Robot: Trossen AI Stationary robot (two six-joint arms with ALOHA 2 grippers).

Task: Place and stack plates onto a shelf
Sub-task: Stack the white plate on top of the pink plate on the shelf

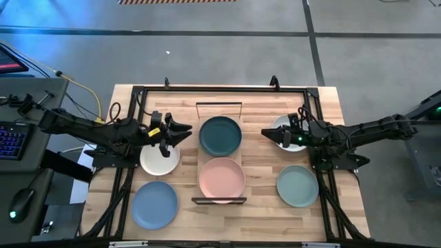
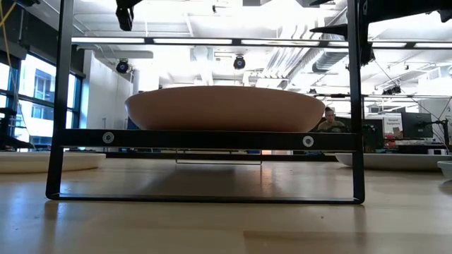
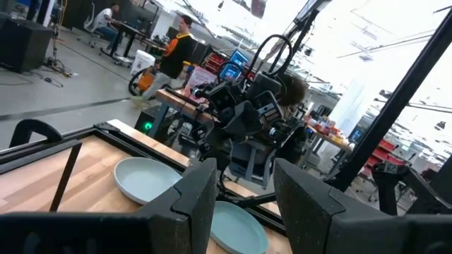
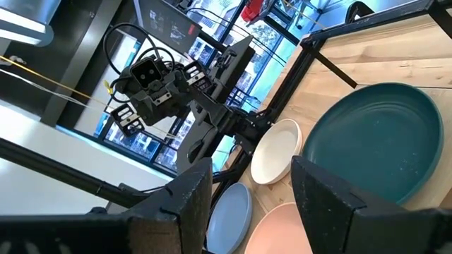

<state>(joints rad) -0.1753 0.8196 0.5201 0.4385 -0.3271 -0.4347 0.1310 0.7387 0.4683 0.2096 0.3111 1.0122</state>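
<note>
The shelf (image 1: 219, 110), a light-wood plank with black wire end frames, lies in the table's middle. The dark teal plate (image 1: 220, 135) rests flat on its far half and the pink plate (image 1: 222, 178) on its near half. In the low view the pink plate (image 2: 226, 106) sits on the plank (image 2: 205, 139). A whitish plate (image 1: 160, 160) and the blue plate (image 1: 155, 204) lie on the table to the left. The sage green plate (image 1: 298, 186) and a second whitish plate (image 1: 284, 125) lie to the right. My left gripper (image 1: 186, 131) hovers open left of the teal plate. My right gripper (image 1: 265, 133) hovers open right of it.
A black tube frame (image 1: 138, 91) runs round the tabletop, with uprights at both sides. The low view looks through the shelf's near wire frame (image 2: 63, 106). A keyboard and mouse sit off the table's left edge (image 1: 14, 138). People sit in the room beyond the table (image 3: 176, 42).
</note>
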